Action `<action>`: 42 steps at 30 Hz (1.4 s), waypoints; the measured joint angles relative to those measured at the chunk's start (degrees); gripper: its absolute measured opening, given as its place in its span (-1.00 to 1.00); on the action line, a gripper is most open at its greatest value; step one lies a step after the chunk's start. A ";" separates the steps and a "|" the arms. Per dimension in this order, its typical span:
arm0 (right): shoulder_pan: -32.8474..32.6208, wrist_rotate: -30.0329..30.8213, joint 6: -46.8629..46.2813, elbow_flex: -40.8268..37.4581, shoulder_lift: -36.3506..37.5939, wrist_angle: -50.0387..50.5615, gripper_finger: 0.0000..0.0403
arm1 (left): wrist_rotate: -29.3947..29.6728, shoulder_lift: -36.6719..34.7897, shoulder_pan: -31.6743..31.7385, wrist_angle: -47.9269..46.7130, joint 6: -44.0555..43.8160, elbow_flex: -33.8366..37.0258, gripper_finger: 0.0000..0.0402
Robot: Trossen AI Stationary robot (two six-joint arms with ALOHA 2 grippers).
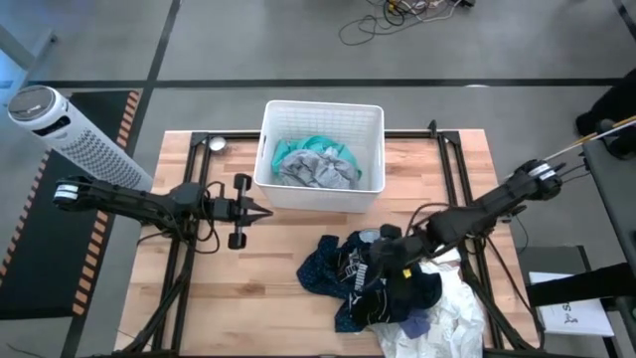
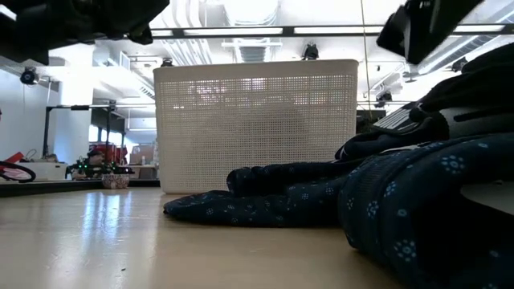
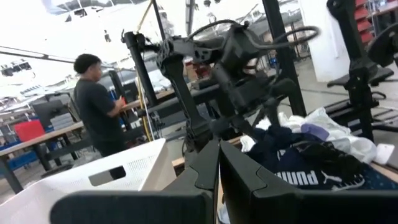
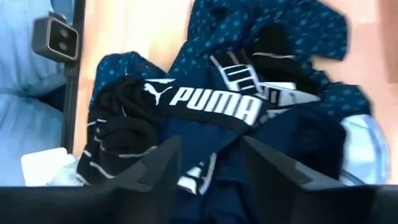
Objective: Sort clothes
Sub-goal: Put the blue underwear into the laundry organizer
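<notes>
The right tool point(image 1: 386, 267) hangs low over the pile point(image 1: 383, 288) of clothes at the near right of the worktop point(image 1: 229, 298). In its own wrist view the two fingers point(image 4: 158, 163) stand apart with a gap between them, and nothing is caught in that gap — they are poised just above the navy garment point(image 4: 211, 115) with white lettering. Around that piece lie a dark blue dotted fabric point(image 4: 249, 25) and a black piece point(image 4: 121, 134) with pale stripes. From above, white cloth point(image 1: 447, 318) spreads at the pile's near right edge, with a small purple bit point(image 1: 415, 322) tucked against it.

The left tool point(image 1: 260, 210) waits over the worktop on the left, just in front of the basket point(image 1: 321, 111), its fingers point(image 3: 205, 165) pressed together and holding nothing.

The basket stands at the far middle of the worktop. Inside it lie a teal garment point(image 1: 323, 148) and a grey one point(image 1: 316, 171), the grey on top of the teal.

From worktop height the dotted fabric point(image 2: 321, 201) sprawls in front of the basket point(image 2: 255, 120) — whether the two touch cannot be told.

A person point(image 3: 98, 106) in a dark shirt stands in the room beyond.
</notes>
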State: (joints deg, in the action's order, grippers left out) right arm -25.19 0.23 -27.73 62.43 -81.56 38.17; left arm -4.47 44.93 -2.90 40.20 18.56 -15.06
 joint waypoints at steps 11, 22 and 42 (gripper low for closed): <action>-0.07 -4.89 -1.76 0.00 -12.20 -1.73 0.12 | 0.00 0.00 0.00 -0.24 0.47 -0.03 -1.00; -0.13 -0.54 3.03 0.90 -11.88 -0.71 -0.84 | 0.00 0.00 -0.02 -0.44 0.47 -0.03 -1.00; -1.92 15.76 17.31 31.41 -9.19 14.19 -1.00 | 0.00 0.00 -0.02 -1.21 0.59 -0.03 -1.00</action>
State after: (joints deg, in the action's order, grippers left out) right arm -27.11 15.99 -10.41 93.84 -90.75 52.36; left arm -4.47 44.93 -2.92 39.00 19.15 -15.09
